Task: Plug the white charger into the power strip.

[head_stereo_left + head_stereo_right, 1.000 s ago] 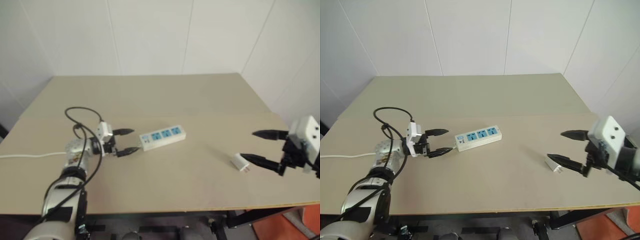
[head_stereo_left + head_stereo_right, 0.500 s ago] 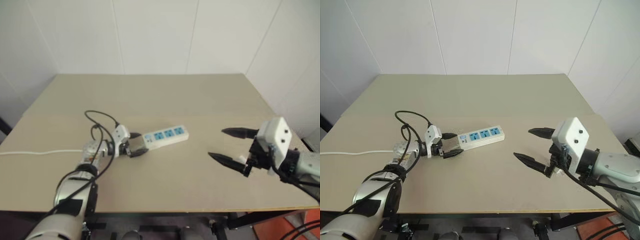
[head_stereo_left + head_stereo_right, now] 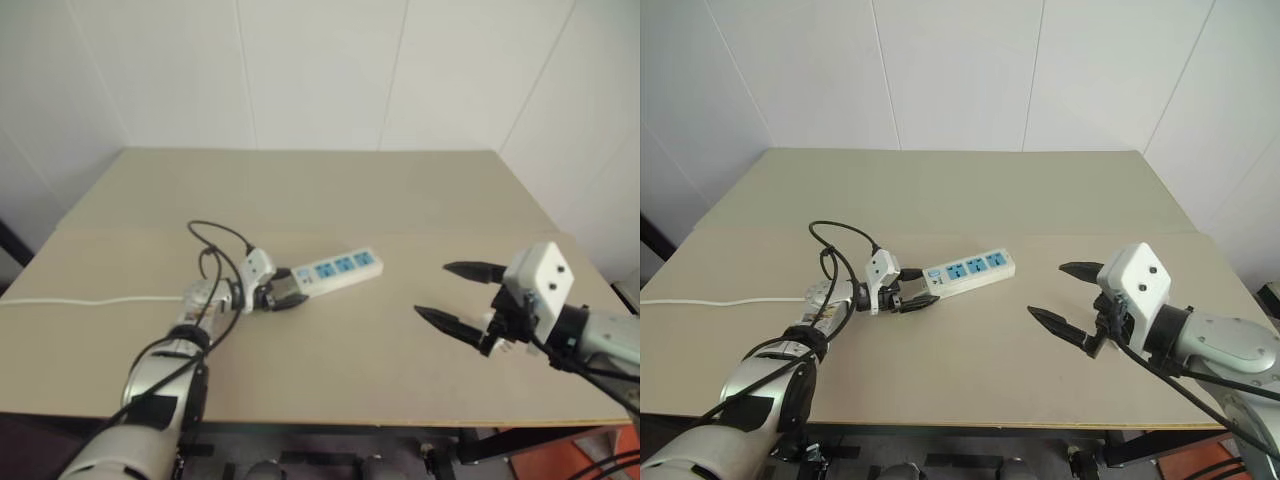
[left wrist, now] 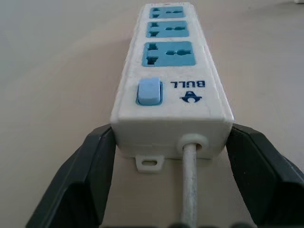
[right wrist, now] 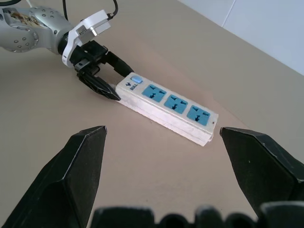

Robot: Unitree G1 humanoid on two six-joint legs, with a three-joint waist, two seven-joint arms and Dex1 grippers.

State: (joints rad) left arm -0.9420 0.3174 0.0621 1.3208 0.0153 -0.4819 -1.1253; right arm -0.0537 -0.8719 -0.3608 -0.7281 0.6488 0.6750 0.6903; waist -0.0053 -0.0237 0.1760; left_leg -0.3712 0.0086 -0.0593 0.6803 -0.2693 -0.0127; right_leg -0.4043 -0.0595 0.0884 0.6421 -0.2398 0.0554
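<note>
Power strip (image 3: 969, 272): one, three blue sockets.
Left gripper (image 3: 916, 287): clamped on its cord end.
Right gripper (image 3: 1064, 296): fingers apart, well right of strip.

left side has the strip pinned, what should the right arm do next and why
Probably draw the right gripper back and tip it down over the white charger, jaws open. The left gripper is shut on the cord end of the power strip, while the right is open and empty, with the charger seemingly tucked under its base.
</note>
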